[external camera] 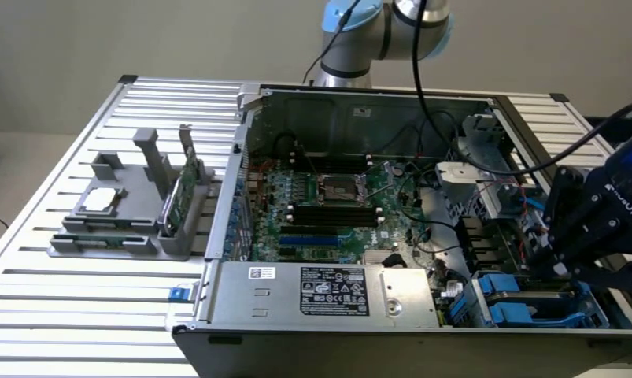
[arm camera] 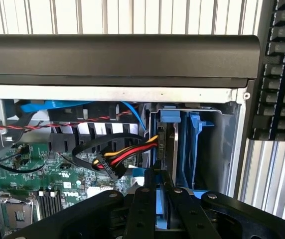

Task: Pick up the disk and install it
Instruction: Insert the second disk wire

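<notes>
So the hand point(external camera: 559, 266) is down at the front corner of the open computer case point(external camera: 327, 102), on the exterior view's right, sitting right over the drive bay point(external camera: 526, 303). From the wrist view, the hand point(arm camera: 161, 188) has its two black fingers point(arm camera: 145, 204) set narrow. There's a strip of blue plastic wedged between them, and that looks to me like the frame of the disk point(arm camera: 162, 211). So it seems pinched on the disk's thin edge, with the disk standing on edge and partway down into the drive bay point(arm camera: 202, 144), next to the other blue carriers point(arm camera: 192, 149). How deep it sits I can't tell.

Just beside the bay there's a bundle of red, yellow and black wires point(arm camera: 127, 154) with a black plug on the end, close to the fingers but not touching as far as I can see. The green motherboard point(external camera: 337, 205) fills the middle of the case and the power supply point(external camera: 327, 291) sits along its near edge.

Well off to the exterior view's left, a gray holder point(external camera: 116, 228) sits on the slatted counter point(external camera: 42, 315). A keyboard point(arm camera: 282, 74) lies outside the case.
</notes>
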Robot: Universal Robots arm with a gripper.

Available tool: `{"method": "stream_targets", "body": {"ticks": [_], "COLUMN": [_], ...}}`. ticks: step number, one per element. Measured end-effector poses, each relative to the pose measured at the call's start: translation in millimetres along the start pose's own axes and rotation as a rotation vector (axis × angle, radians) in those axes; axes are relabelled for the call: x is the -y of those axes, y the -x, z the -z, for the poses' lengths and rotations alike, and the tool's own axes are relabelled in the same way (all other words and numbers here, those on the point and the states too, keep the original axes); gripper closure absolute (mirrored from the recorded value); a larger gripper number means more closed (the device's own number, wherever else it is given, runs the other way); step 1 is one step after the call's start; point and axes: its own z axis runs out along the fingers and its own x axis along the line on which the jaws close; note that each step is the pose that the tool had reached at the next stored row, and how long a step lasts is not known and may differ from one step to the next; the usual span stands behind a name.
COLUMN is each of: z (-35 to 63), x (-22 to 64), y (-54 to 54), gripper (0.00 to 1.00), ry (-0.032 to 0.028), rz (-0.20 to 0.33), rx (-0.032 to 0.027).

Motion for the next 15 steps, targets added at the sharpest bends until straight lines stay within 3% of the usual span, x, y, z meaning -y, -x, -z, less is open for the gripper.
{"method": "stream_targets", "body": {"ticks": [15], "z": [-6.9], "x": [-2.2], "y": [1.1], "gripper": [0.84], "ry": [0.0020], "rz": [0.004], "rx": [-0.0004]}}
